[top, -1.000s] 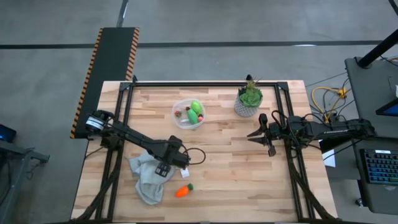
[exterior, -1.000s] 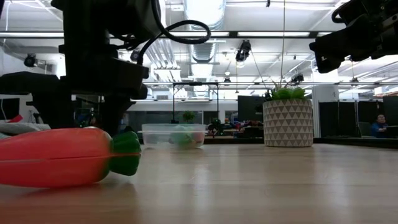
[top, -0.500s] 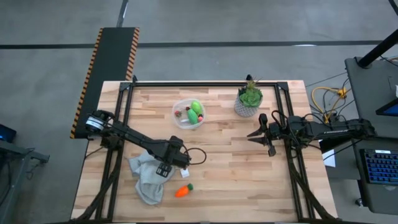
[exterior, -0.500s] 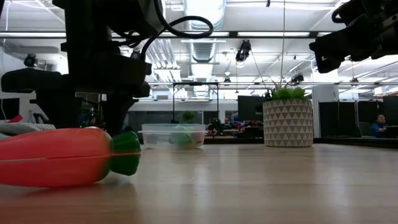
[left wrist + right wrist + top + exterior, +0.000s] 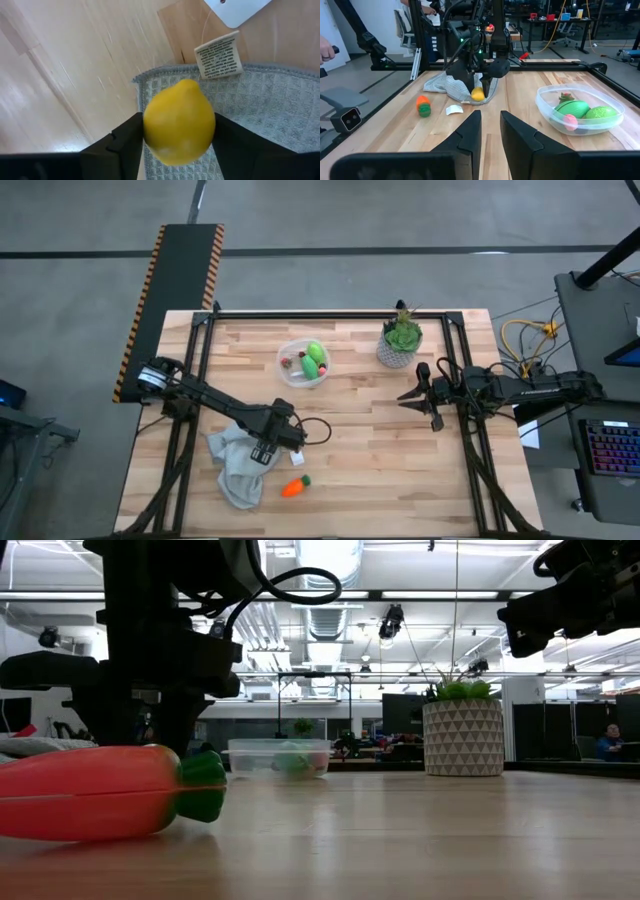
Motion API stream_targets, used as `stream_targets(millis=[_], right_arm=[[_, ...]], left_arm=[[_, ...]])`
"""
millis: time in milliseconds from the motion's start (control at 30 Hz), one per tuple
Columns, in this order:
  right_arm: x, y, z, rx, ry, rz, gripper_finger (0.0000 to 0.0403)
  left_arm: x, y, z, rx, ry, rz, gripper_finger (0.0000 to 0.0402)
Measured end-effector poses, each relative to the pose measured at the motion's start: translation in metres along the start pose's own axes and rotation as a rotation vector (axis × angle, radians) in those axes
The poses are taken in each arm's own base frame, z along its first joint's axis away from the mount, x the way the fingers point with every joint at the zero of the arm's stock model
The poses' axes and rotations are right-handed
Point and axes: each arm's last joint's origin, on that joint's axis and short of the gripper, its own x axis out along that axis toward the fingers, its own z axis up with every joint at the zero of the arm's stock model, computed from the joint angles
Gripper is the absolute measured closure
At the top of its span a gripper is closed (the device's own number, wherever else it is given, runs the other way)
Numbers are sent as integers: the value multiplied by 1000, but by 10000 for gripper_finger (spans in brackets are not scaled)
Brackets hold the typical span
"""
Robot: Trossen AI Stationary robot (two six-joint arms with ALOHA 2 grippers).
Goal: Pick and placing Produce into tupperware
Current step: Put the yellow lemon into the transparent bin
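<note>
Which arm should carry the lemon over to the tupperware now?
Left. The left gripper is already shut on the lemon above the grey cloth; the right gripper waits open, far from it, beside the tupperware.

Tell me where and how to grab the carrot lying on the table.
Grip the carrot across the middle of its orange body, coming straight down from above. It lies flat on its side on bare wood, green top pointing toward the table's centre, so the fingers should straddle its long axis. The left gripper holds the lemon.
</note>
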Motion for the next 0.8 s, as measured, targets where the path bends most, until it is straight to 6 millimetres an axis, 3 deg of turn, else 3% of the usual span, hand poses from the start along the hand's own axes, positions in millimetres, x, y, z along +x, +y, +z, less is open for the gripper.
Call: stream_targets(millis=[233,533,800], right_arm=[[0,0,0,0,0,0,339],[0,0,0,0,0,0,339],[0,0,0,0,0,0,339]], left_arm=[[-2,0,0,2,4,-1,220],[-21,5,-2,-10,-58,42,220],[-32,32,-7,-7,-81,265,220]])
